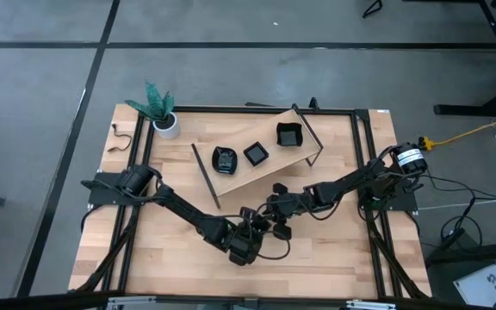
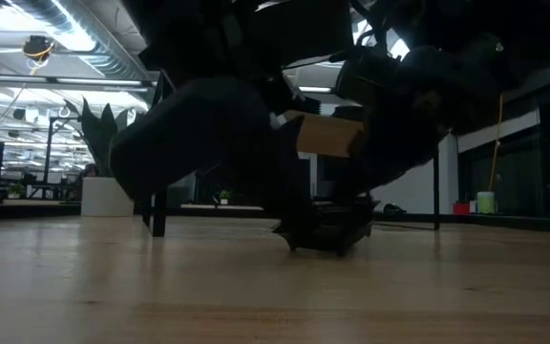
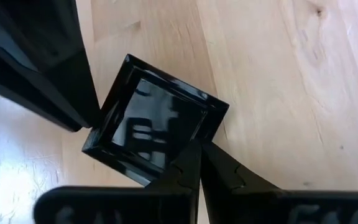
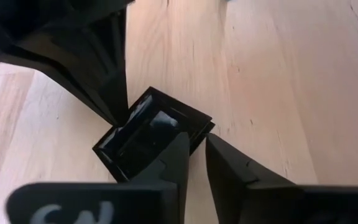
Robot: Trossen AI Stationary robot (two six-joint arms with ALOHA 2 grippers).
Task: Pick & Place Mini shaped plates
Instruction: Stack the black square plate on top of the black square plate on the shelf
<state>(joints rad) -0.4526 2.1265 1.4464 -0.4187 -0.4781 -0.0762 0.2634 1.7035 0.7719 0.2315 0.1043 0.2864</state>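
Note:
A small glossy black square plate (image 3: 154, 127) lies on the wooden table, near its front middle. Both grippers meet at it and hide it in the high view. My left gripper (image 3: 197, 155) is shut, with its tips at one edge of the plate. My right gripper (image 4: 196, 149) comes from the opposite side and straddles the plate's rim with a narrow gap between its fingers. In the low view the plate (image 2: 330, 234) sits low on the tabletop under both dark arms. Three more black plates (image 1: 255, 153) rest on a raised wooden board. My left gripper touches the plate's rim (image 3: 188, 144) near the middle of one side with its shut fingertips, slanting down from the table's left. No rim shows between the fingers. My right gripper has the rim close to a corner (image 4: 202, 134) between its fingers, one finger (image 4: 178, 152) over the plate's hollow and the other outside. It slants down from the table's right. The plate's base stays on the table.
The raised wooden board (image 1: 257, 168) stands behind the grippers, toward the far edge. A white pot with a green plant (image 1: 165, 123) is at the far left corner. A black frame (image 1: 364, 172) runs along the table's edges. Bare wood lies at the near left and near right.

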